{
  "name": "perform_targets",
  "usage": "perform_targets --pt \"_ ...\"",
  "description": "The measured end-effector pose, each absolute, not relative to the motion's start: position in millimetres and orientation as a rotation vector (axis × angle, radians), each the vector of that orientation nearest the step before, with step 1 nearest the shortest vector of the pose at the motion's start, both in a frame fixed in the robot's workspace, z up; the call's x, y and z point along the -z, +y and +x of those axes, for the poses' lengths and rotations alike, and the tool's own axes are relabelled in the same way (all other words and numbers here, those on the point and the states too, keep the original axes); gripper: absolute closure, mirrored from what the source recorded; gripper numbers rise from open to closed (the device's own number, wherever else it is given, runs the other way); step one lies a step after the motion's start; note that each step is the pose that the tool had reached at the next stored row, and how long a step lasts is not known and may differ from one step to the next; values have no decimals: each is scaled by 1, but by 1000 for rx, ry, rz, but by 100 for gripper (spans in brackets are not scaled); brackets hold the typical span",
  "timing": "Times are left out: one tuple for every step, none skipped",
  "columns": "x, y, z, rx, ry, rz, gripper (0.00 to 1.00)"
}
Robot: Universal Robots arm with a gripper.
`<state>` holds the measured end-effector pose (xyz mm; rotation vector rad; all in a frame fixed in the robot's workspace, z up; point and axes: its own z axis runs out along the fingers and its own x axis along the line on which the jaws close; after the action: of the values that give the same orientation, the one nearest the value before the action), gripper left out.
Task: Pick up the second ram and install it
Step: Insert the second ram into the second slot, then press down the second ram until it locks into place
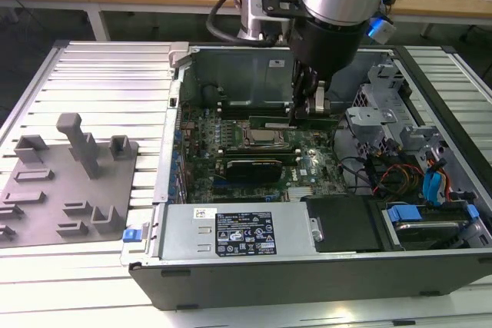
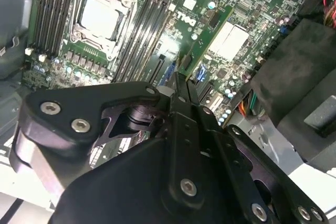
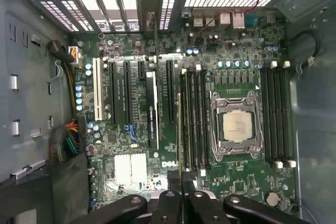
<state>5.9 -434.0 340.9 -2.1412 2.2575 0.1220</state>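
Thin flat green circuit-board ram stick [image 2: 226,38], pale label: clamped on edge between black metal fingers [image 2: 189,100] (closed tight on it), above dark memory slots [image 3: 195,119] just beside square metal-framed CPU socket [image 3: 236,125].

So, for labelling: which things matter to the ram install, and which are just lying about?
Job: thin green ram stick, black hand gripping it, long black memory slots.
Lying about: grey plastic fixture blocks, square metal-framed CPU socket, silver power supply box.
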Motion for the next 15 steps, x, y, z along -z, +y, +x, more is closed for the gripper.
perform_targets --pt "-338 -434 8 -122 2258 -2141 87" --pt "-336 -434 8 -122 2257 -2141 87" --pt "-335 -434 9 -122 2258 -2141 87" --pt "-331 -433 10 -122 2257 -2141 87" --pt "-330 -432 10 -122 2257 -2141 87" --pt "-330 -432 10 -122 2257 -2142 87" --pt "-330 -432 10 -122 2257 -2142 87" --pt "-329 -432 10 -122 2257 -2141 87" --pt "-329 -432 10 -122 2257 -2142 87" --pt "-329 -432 10 -122 2257 -2142 87" --pt "-329 -432 10 -122 2257 -2141 87" --pt "-329 -432 10 -122 2257 -2141 87" --pt "-329 -432 10 -122 2257 -2141 87" --pt "-329 -431 10 -122 2257 -2142 87" --pt "-329 -432 10 -122 2257 -2142 87"
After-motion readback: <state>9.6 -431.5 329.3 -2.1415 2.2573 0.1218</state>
